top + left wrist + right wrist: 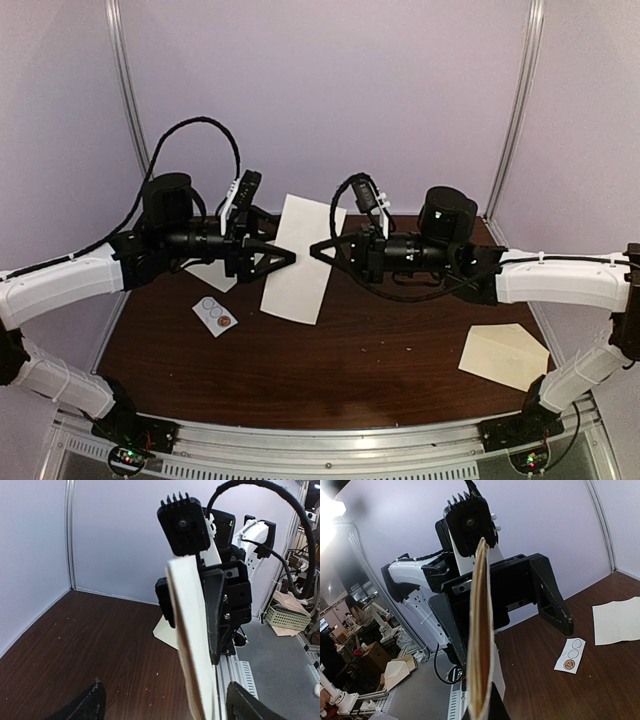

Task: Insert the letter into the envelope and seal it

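The letter (298,262), a white folded sheet, hangs tilted above the table between the two grippers. My right gripper (318,250) is shut on its right edge. In the right wrist view the letter (481,630) runs edge-on up from the gripper (482,707). My left gripper (290,258) is open, its fingers wide apart on either side of the sheet (192,645), as the left wrist view (165,686) shows. The cream envelope (505,355) lies flat at the front right of the table, apart from both grippers. It also shows in the left wrist view (165,630).
A small white card with round stickers (215,315) lies left of centre; it also shows in the right wrist view (570,655). Another white sheet (212,276) lies under the left arm. Lilac walls and metal posts enclose the dark wooden table (380,370).
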`<action>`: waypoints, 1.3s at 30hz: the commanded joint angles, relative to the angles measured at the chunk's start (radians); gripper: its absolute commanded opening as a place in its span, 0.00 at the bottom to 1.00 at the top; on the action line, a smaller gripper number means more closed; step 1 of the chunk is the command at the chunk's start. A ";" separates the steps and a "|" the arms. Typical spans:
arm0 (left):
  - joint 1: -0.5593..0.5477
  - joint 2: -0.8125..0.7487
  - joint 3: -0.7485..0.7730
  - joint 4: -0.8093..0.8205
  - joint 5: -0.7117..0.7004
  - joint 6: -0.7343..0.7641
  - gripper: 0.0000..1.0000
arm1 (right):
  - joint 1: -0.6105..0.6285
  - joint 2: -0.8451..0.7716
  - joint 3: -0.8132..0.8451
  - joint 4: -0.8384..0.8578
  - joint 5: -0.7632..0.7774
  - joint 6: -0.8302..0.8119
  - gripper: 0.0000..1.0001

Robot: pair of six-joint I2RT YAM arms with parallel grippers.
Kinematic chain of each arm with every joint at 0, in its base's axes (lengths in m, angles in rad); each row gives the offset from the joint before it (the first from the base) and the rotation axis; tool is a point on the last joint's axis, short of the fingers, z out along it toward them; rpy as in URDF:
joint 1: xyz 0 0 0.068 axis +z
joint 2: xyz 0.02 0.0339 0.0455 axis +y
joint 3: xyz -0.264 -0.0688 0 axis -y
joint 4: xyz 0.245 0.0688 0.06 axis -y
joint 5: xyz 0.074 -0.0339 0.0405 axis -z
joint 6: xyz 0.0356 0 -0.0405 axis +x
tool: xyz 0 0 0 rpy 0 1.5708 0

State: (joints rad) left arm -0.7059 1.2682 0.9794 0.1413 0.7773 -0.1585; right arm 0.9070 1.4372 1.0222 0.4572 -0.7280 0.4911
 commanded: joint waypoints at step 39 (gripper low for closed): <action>0.029 -0.004 -0.042 0.210 0.099 -0.155 0.00 | 0.039 0.027 -0.061 0.029 0.030 0.007 0.41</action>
State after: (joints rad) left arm -0.6830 1.2690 0.9485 0.2802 0.8848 -0.2882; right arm 0.9325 1.4483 0.9630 0.4072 -0.7013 0.4683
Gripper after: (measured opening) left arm 0.008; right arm 0.457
